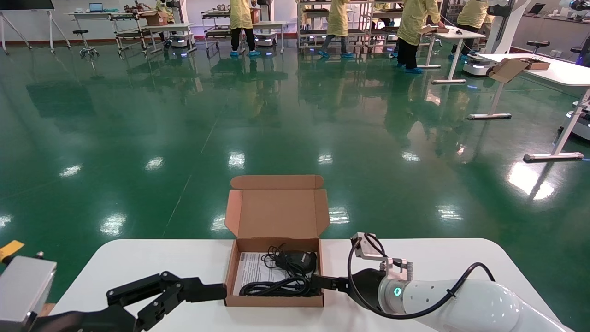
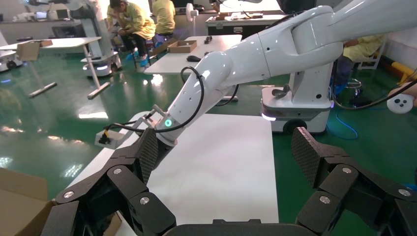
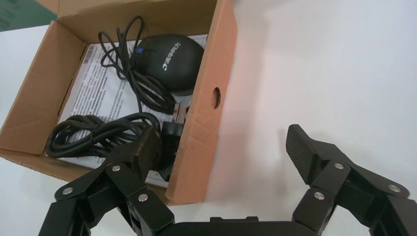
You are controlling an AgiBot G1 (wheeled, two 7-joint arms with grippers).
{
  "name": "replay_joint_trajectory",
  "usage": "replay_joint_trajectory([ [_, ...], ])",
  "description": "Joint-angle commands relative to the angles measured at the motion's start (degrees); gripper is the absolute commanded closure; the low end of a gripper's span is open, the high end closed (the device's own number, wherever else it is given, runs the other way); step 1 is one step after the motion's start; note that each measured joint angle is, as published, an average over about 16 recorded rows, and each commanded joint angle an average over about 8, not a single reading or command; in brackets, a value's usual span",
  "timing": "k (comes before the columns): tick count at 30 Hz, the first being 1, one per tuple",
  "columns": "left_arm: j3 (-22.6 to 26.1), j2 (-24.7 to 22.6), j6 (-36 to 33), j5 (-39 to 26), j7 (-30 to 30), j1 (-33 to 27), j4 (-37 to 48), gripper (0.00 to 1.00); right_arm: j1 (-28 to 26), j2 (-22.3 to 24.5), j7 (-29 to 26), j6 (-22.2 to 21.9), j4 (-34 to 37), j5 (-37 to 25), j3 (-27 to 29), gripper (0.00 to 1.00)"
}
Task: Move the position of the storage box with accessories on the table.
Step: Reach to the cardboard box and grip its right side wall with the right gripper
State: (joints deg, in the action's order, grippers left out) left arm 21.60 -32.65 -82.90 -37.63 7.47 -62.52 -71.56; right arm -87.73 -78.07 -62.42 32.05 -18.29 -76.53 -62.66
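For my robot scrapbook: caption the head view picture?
Both grippers, left and right, flank the open storage box on the table.

The head view looks forward and down from above, with the table [image 1: 138, 258] along the bottom of the frame and green floor filling the rest. The left wrist view sits well above the table behind the left gripper [image 2: 226, 162], facing across the tabletop toward the right arm [image 2: 236, 69]. The right wrist view looks down from close range at the storage box [image 3: 201, 128] in the upper left of its frame. Head and right wrist views share that box; head and left wrist views share the right arm.
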Motion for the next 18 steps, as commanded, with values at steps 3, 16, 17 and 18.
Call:
replay_joint_trajectory([
  [3,0.0,0.0,0.0,0.0,0.0,0.0,0.0,0.0,-0.1,0.0,0.8,-0.6,0.2,1.0,-0.6,1.0],
  [16,0.0,0.0,0.0,0.0,0.0,0.0,0.0,0.0,-0.1,0.0,3.6,-0.7,0.2,4.6,-1.8,1.0],
  [17,0.0,0.0,0.0,0.0,0.0,0.0,0.0,0.0,-0.1,0.0,3.7,-0.7,0.2,4.9,-1.9,1.0],
  [18,0.0,0.0,0.0,0.0,0.0,0.0,0.0,0.0,-0.1,0.0,3.9,-0.6,0.2,5.1,-2.1,1.0],
])
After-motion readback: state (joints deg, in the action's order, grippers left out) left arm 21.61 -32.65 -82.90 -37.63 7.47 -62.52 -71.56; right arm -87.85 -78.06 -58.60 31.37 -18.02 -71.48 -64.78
